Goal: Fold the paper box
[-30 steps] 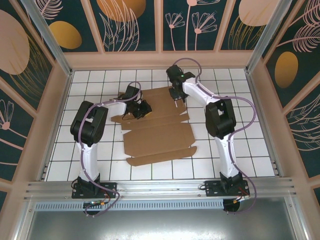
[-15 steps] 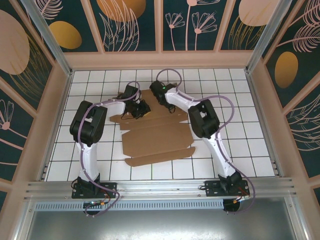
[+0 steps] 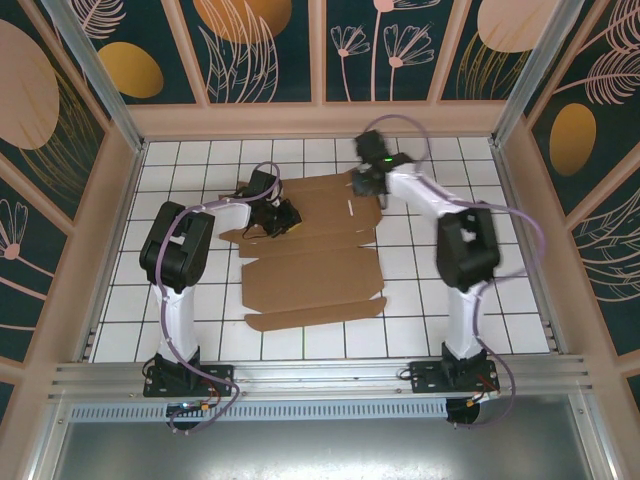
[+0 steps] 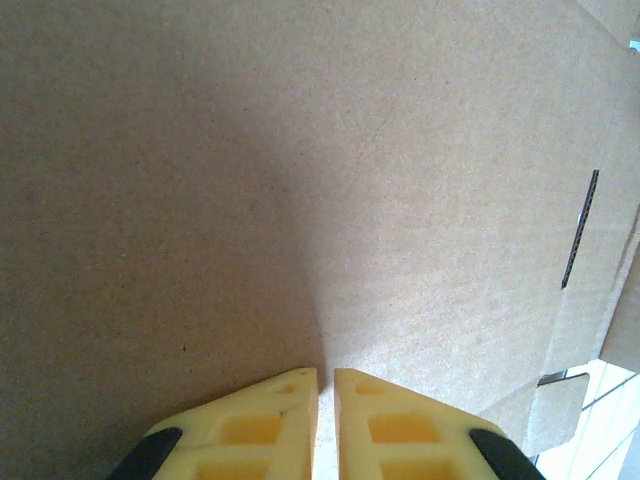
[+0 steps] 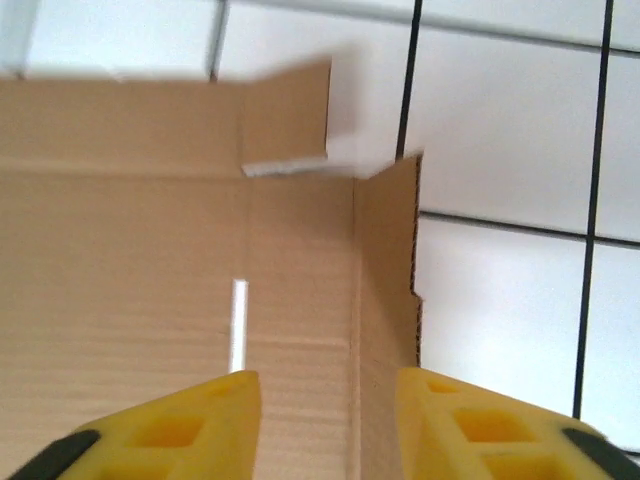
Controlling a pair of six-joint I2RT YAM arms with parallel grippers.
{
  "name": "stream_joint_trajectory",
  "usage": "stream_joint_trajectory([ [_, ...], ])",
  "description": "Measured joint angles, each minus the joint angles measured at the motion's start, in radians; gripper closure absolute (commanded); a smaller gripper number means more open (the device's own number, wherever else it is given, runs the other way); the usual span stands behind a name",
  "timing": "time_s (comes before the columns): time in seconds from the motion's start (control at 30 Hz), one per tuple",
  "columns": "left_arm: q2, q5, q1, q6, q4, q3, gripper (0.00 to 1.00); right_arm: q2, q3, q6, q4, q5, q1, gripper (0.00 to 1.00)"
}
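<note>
- Paper box [image 3: 310, 275]: flat sheet mid-frame on the tiled surface [image 3: 320, 350], creases running left-right, panels stacked bottom to top.
- Left tool [image 3: 283, 220]: narrow, empty, over the upper-left panel.
- Right tool [image 3: 363, 188]: half-wide, empty, at the upper-right flap.

paper box [image 3: 310, 270] | brown corrugated die-cut sheet | unfolded, flat, flaps spread | centre of table [image 3: 520, 300]

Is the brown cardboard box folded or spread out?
Spread out: the brown corrugated cardboard sheet lies unfolded on the white tiled table.
</note>
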Motion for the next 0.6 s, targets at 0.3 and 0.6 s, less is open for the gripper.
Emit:
stream_joint_trajectory([
  [0.3, 0.0, 0.001, 0.0, 0.001, 0.002, 0.0, 0.85, -0.316, -0.546, 0.205, 0.38, -0.463, -0.158, 0.4],
  [0.6, 0.0, 0.004, 0.0, 0.001, 0.003, 0.0, 0.85, -0.242, -0.701, 0.252, 0.441, -0.54, -0.141, 0.4],
])
